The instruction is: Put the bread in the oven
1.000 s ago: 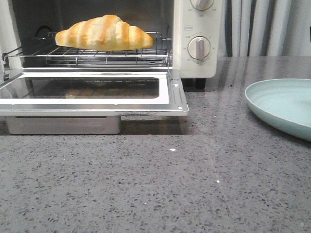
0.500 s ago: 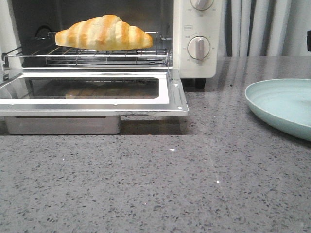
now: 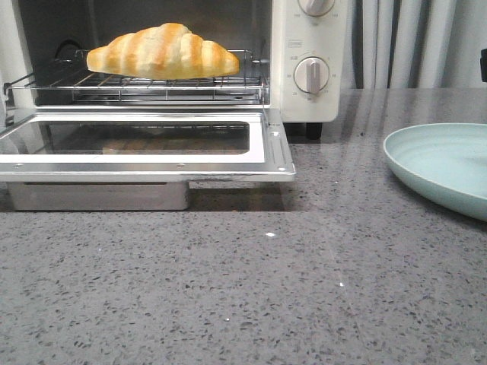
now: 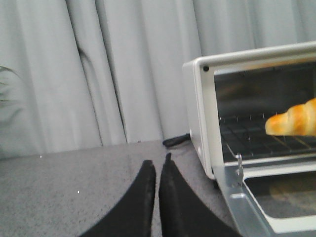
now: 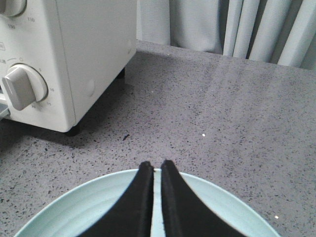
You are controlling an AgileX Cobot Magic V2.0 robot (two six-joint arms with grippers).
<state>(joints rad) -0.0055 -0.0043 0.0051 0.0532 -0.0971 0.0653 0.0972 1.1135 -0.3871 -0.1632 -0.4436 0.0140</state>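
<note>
The bread, a golden roll with pale stripes, lies on the wire rack inside the cream-white oven. The oven door hangs open and flat. One end of the bread also shows in the left wrist view. My left gripper is shut and empty, above the counter beside the oven's side wall. My right gripper is shut and empty, above the pale green plate. Neither gripper shows clearly in the front view.
The pale green plate sits on the grey speckled counter at the right. Grey curtains hang behind. The oven's two dials face forward. A black cord lies behind the oven.
A dark object is still in view at the right edge of the front view. The bread and oven have not moved.
</note>
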